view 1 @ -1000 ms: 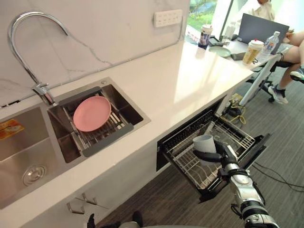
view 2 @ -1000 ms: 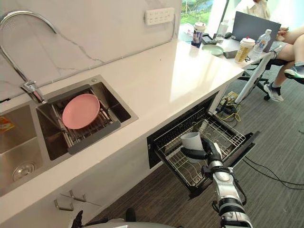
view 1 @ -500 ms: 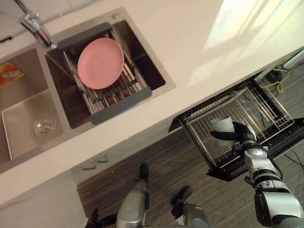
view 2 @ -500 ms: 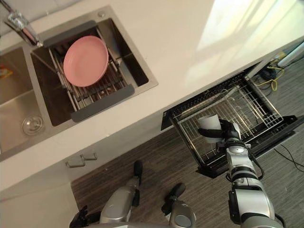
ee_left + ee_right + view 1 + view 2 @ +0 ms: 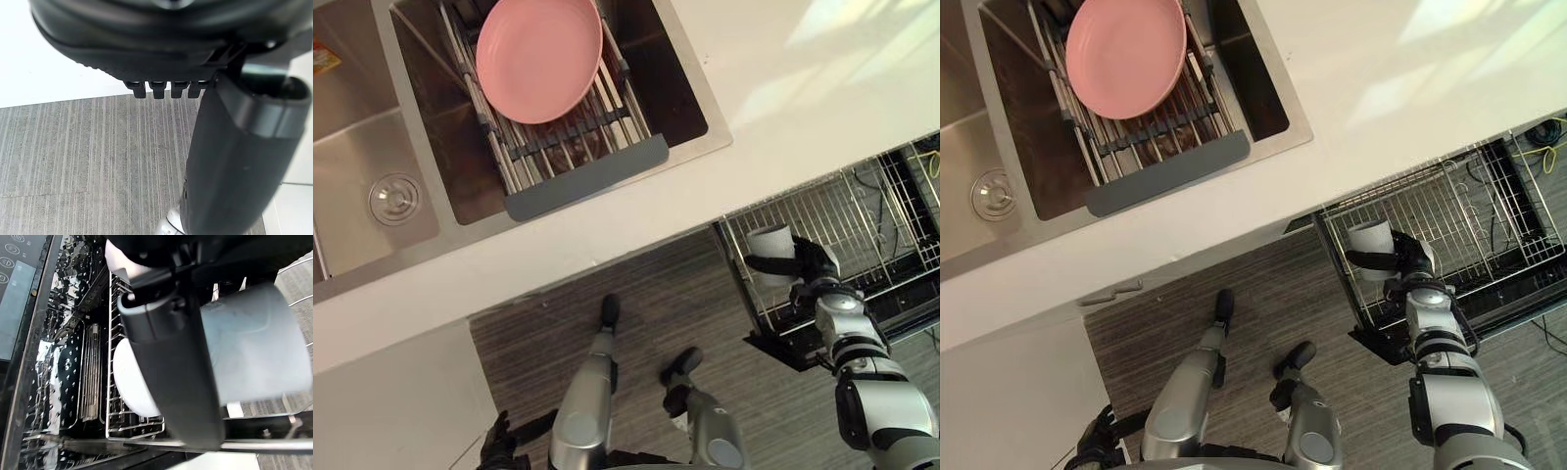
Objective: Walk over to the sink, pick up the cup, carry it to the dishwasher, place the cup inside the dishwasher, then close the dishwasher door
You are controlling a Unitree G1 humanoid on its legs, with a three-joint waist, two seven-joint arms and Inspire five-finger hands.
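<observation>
Now on the placing step; right hand [image 5: 815,266] clamped round the cup [image 5: 770,247] at the left end of the dishwasher rack [image 5: 867,211]; next: lower, seat it steadily, let go; left hand [image 5: 499,448] idle, low.

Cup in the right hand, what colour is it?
White; the cup shows best in the right eye view.

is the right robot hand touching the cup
Touching. In the right eye view the right robot hand is curled round the cup, holding it above the dishwasher rack.
</observation>
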